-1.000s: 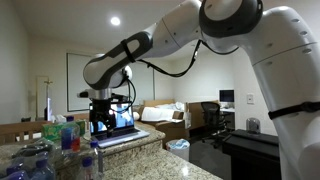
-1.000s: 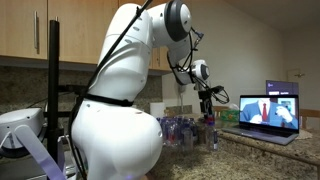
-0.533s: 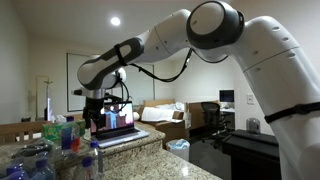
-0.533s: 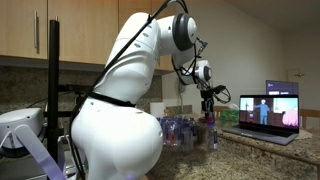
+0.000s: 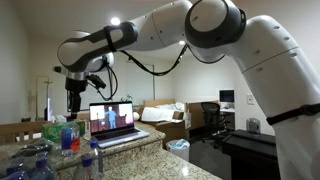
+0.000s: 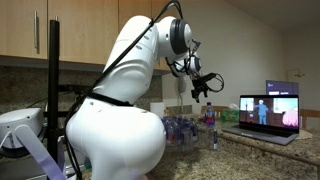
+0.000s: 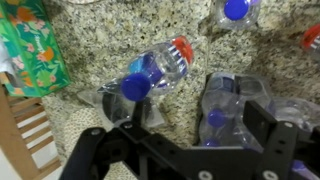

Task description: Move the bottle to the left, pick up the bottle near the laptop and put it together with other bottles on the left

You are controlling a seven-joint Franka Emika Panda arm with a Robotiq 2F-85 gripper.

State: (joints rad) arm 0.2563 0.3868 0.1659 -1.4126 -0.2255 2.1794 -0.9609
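Granite counter (image 7: 105, 35) below, the gripper (image 5: 74, 108) has risen off the bottle (image 6: 212, 132), jaws apart

Wooden cabinets (image 6: 70, 30) hang above a speckled granite counter (image 6: 245, 158); a ceiling light (image 5: 114, 20) glows, perhaps recessed.

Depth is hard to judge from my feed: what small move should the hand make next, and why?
Probably swing toward the laptop and stop above the lone bottle. The hand hangs open and empty above the other bottles, while that bottle stands apart on their laptop side.
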